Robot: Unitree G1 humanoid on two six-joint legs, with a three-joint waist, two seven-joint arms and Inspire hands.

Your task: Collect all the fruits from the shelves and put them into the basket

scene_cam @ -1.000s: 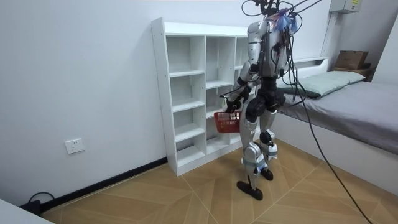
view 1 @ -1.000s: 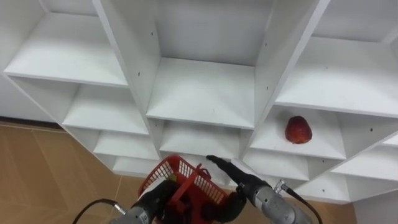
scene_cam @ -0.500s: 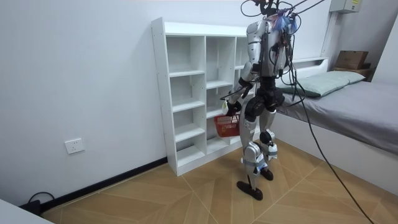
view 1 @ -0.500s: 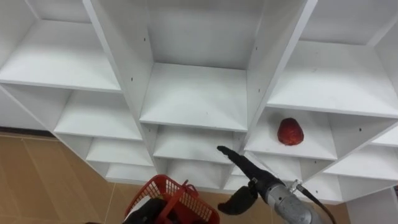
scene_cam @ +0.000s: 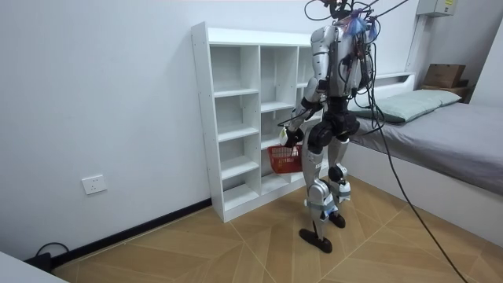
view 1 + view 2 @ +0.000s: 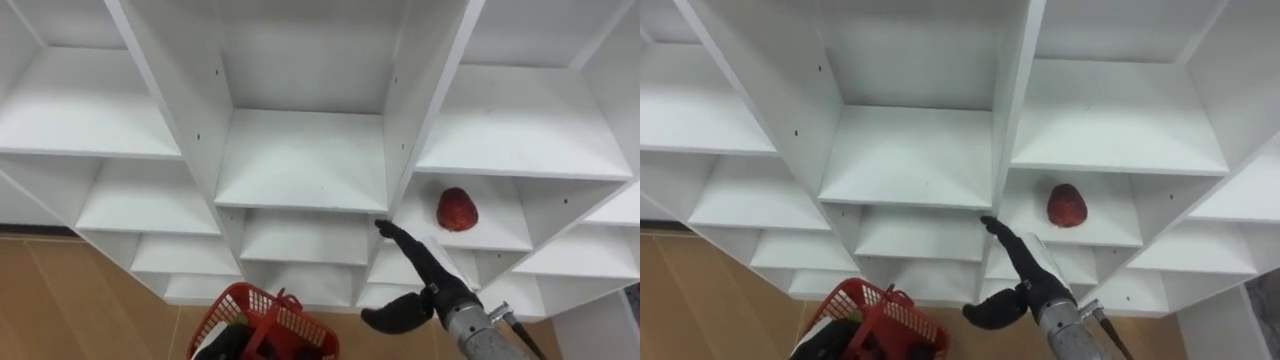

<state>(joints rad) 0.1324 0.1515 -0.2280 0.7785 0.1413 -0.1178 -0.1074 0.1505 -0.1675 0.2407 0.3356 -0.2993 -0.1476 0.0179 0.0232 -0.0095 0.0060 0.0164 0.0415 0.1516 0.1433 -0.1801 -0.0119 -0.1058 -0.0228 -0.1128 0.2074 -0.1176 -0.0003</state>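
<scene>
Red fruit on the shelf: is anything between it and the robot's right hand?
No. In the left eye view, just bare white shelf lies between the red fruit and the straight fingers of the right hand.

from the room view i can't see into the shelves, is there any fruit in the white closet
observer: yes, one red rounded fruit lies on a shelf in the right column of the white closet.
operator: is the right hand on it
observer: no, the right hand is apart from it, lower and to its left, with its fingertips near the front edge of the upright divider.
operator: hand open or closed
observer: open, fingers straight and pointing toward the closet, thumb spread out to the side.
</scene>
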